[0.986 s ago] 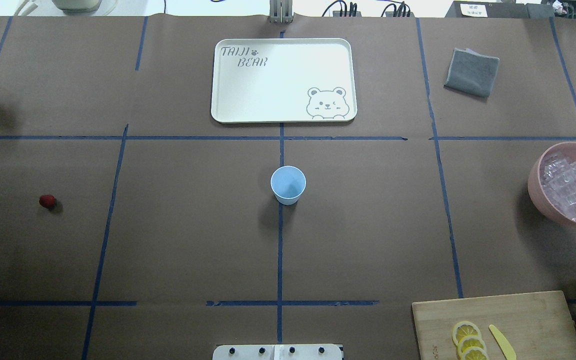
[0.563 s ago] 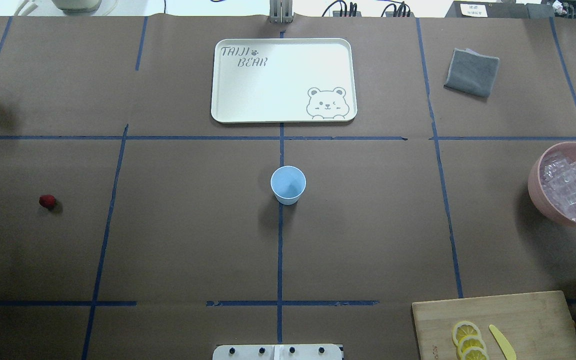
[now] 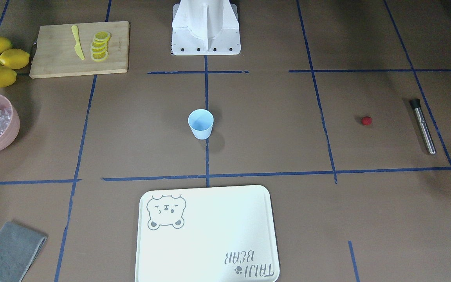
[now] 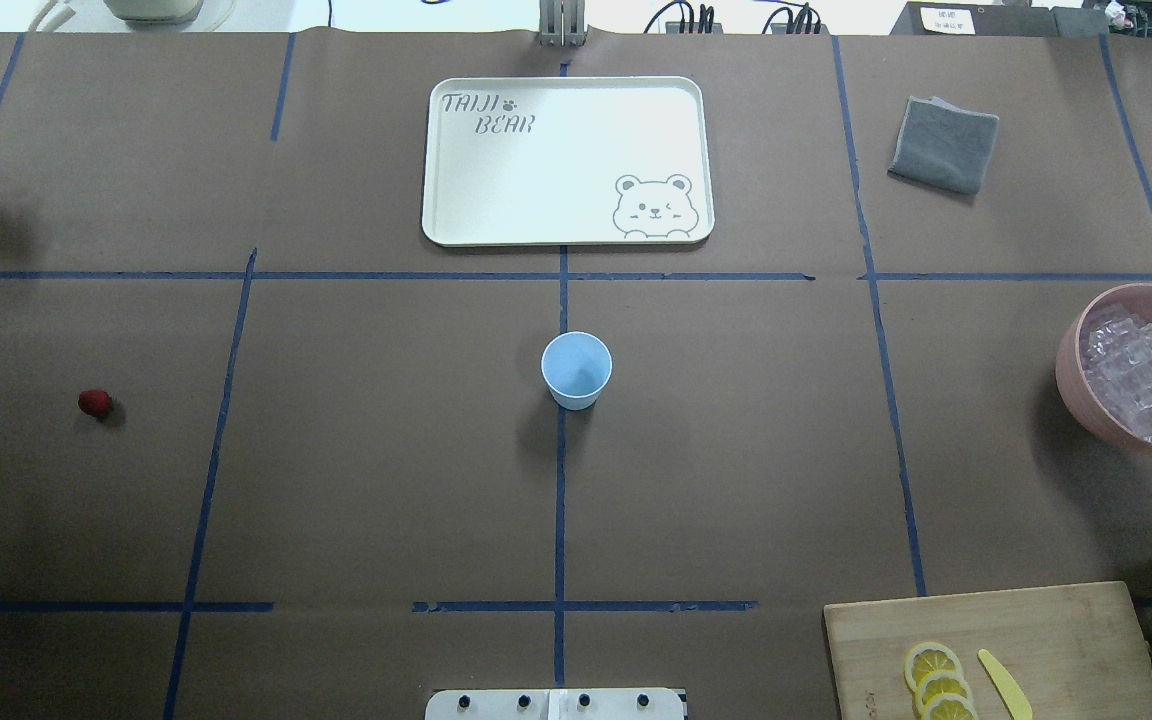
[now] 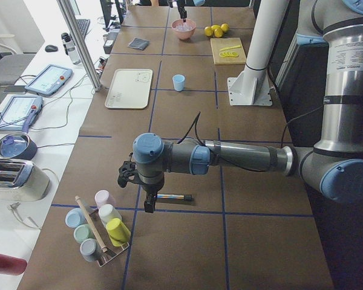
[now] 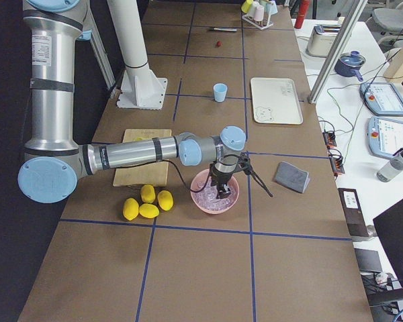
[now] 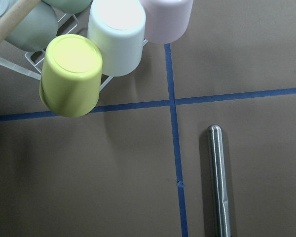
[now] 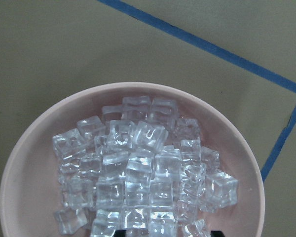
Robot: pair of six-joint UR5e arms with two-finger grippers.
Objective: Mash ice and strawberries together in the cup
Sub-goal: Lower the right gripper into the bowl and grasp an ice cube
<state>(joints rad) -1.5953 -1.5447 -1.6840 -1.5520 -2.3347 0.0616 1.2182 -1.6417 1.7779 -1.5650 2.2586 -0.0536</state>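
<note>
The pale blue cup stands upright and empty at the table's middle. A small red strawberry lies alone far to the left of it. The ice fills a pink bowl at the right edge. My right gripper hangs just over the ice, open; its dark fingertips show apart at the bottom of the right wrist view. My left gripper hovers over a steel rod at the far left end; I cannot tell whether it is open or shut.
A cream bear tray lies beyond the cup and a grey cloth at the far right. A cutting board with lemon slices and a yellow knife sits near right, whole lemons beside it. A rack of cups stands by the left arm.
A dark fingertip of the right gripper has come in from the overhead view's right edge and moved over the ice bowl. The cup, strawberry and ice have not moved.
</note>
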